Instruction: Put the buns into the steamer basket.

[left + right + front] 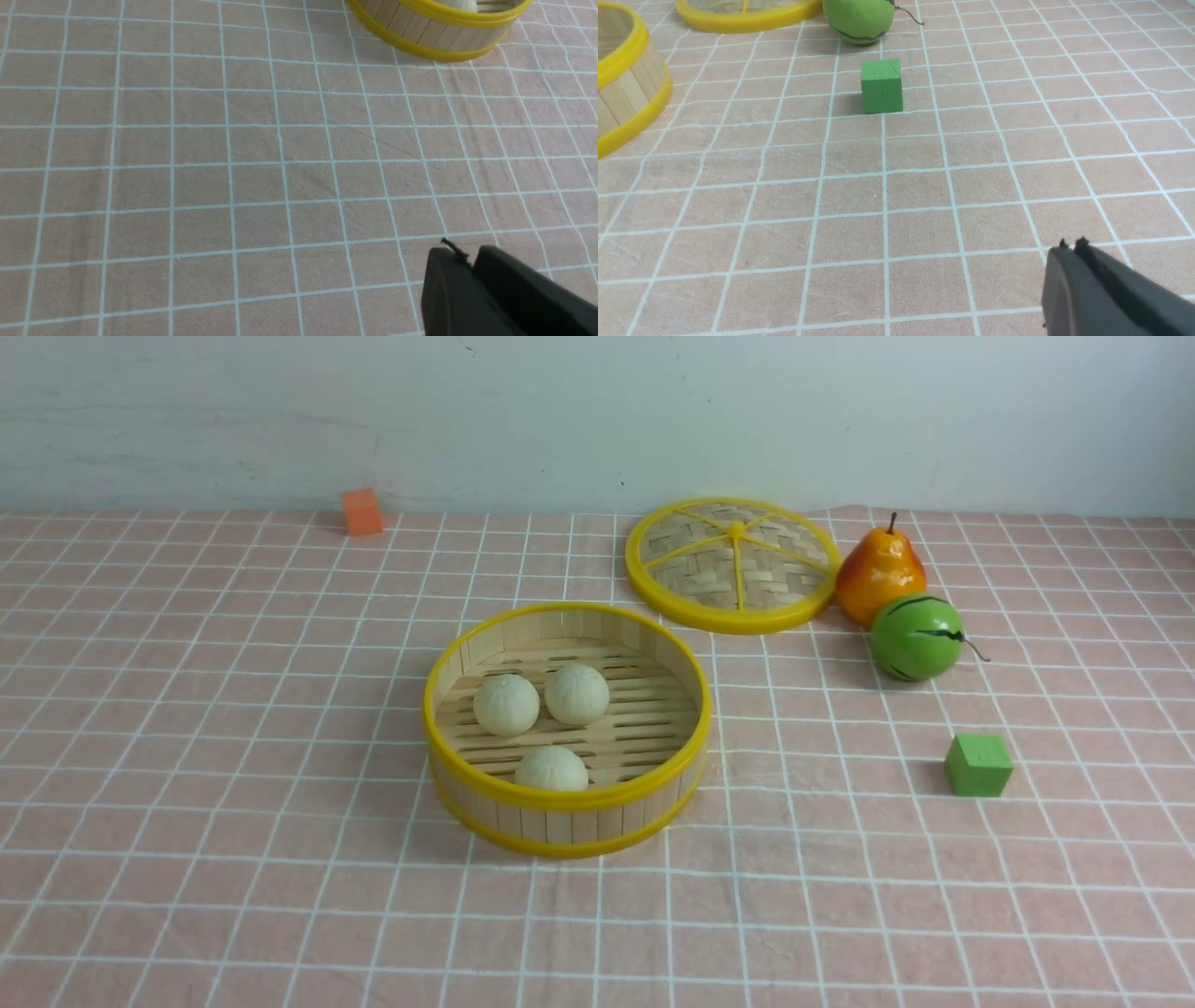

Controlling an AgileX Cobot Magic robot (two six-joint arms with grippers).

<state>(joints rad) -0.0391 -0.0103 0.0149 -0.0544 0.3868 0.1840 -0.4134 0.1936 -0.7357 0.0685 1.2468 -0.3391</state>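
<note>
Steamer basket (568, 728) holding all three buns (506, 705), well ahead of the left claw (467, 261) and right claw (1071, 247), both pinched nearly closed, empty, over bare tabletop (233, 756); loading appears finished, no further grasp apparently required.

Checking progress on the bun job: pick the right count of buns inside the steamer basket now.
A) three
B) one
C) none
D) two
A: in the front view three buns rest on the slatted floor inside the steamer basket, and none lies on the tablecloth outside it.
</note>
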